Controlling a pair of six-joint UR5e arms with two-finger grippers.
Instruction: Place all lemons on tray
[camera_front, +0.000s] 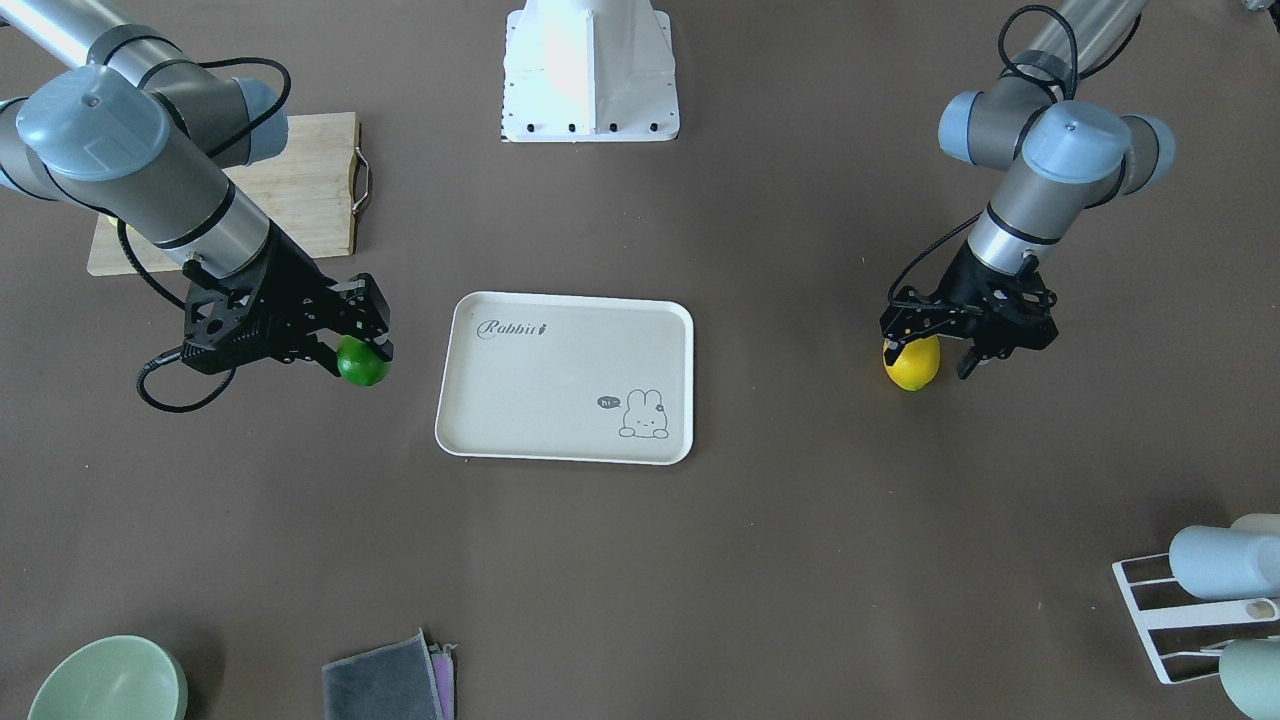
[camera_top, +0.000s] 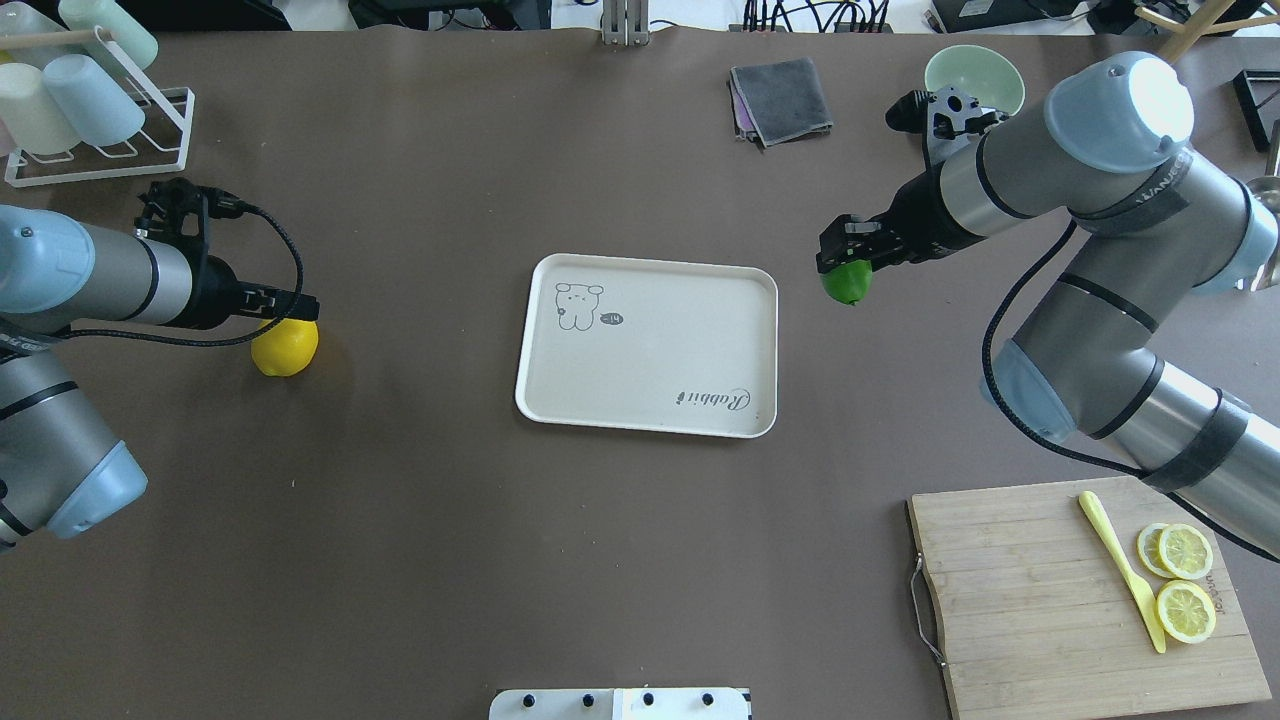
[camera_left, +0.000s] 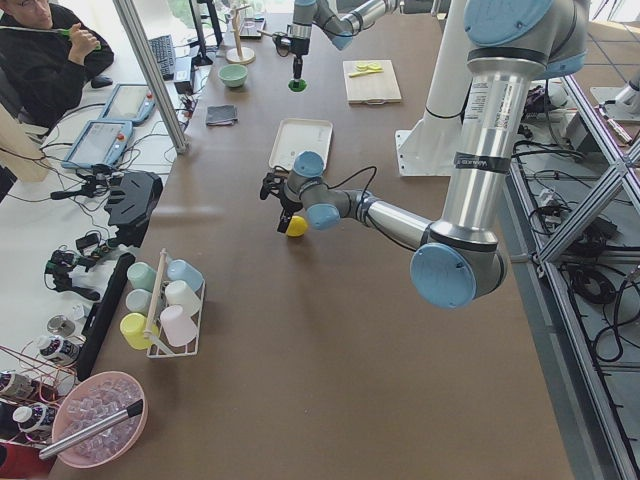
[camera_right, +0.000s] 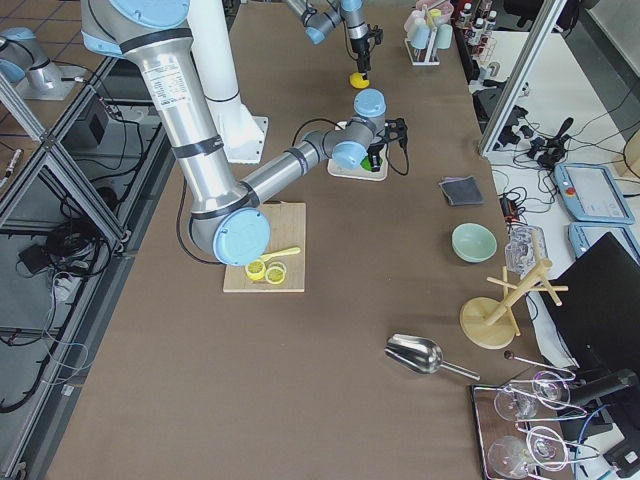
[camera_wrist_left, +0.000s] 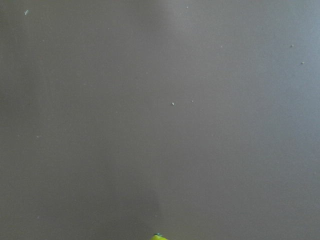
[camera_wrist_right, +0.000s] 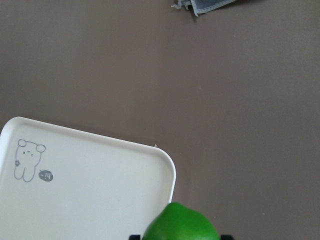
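- We see the green lemon (camera_front: 362, 364) clenched in the right gripper (camera_front: 357, 352). It sits just outside the tray's (camera_top: 650, 350) short edge on the robot's right, beside the rim and not over it.
- This lemon is held clear of the worktop (camera_top: 400, 520).
- The yellow lemon (camera_top: 285, 348) rests on the worktop well off the tray's opposite short edge. Only brown worktop shows between it and the rim.
- The left gripper (camera_front: 930, 356) stands over the yellow lemon, released. Its jaws are apart, one finger against the fruit and the other clear of it.
- Both lemons are off the tray.
- Farther out, and well apart from the tray, are the board (camera_top: 1050, 600), the cloth (camera_top: 780, 100), the bowl (camera_top: 973, 75) and the cup rack (camera_top: 100, 150).
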